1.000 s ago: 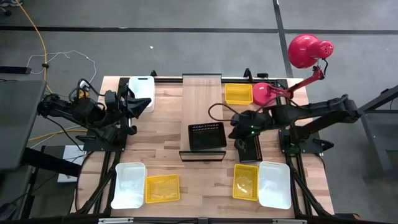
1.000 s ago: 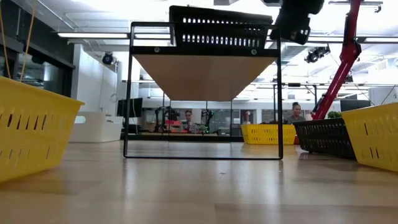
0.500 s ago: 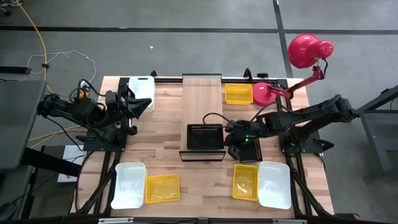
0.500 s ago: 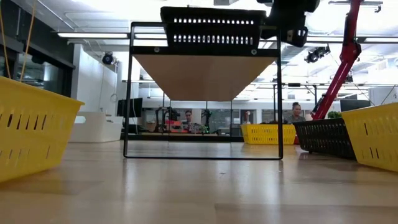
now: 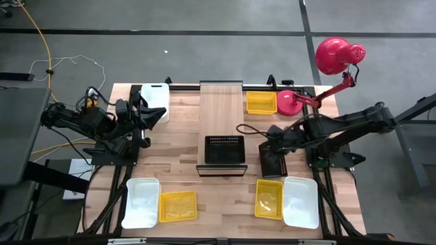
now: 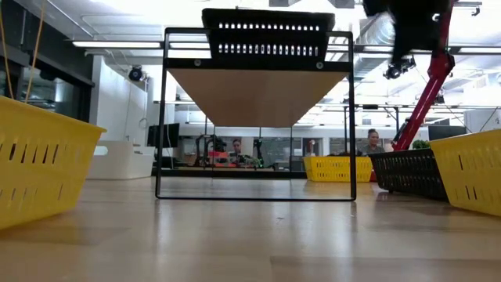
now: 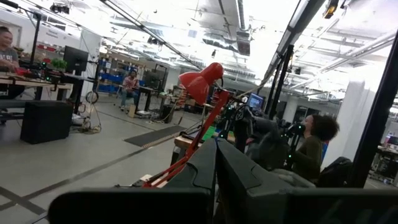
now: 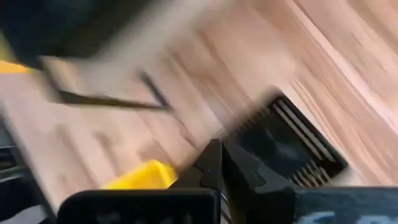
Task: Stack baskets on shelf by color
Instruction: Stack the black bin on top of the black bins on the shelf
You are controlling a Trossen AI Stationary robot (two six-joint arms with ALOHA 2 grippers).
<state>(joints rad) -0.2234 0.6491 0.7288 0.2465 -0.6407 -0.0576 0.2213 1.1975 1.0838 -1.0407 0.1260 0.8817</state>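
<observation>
Pale wooden table (image 5: 184,129), shelf (image 5: 221,102) down its middle. One black basket (image 5: 225,149) sits at the shelf's near end. I have the right pincer (image 5: 271,139) just above a second black basket (image 5: 274,163), long axis running along the shelf; fingers look clenched, holding nothing. Left pincer (image 5: 145,112) parks well apart, fingers closed.

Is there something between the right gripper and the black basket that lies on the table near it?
Nothing visible is in the way. In the high view the right gripper hangs over the black basket on the table, with no object between them. Another black basket already sits on the shelf.
</observation>
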